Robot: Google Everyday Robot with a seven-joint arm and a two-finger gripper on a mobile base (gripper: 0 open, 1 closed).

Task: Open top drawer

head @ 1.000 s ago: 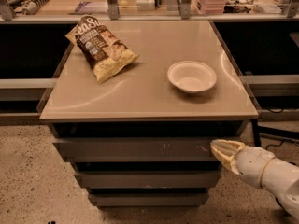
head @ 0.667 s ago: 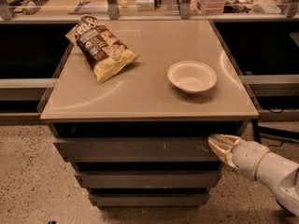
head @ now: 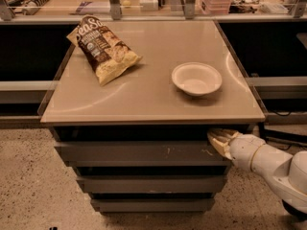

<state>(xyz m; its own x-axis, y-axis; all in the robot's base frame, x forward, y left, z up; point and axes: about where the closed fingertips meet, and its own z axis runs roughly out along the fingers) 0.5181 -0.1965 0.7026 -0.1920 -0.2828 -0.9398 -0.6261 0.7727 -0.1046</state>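
Top drawer (head: 139, 153) sits just under the table (head: 144, 107) top, grey front w/ pale scratches, dark gap above it. Claw (head: 217, 140) is at the drawer's upper right corner, against its top edge. It's pressed together.

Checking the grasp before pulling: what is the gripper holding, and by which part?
Cannot be told. The gripper is at the upper edge of the top drawer, at its right end, under the tabletop; an actual hold is not visible.
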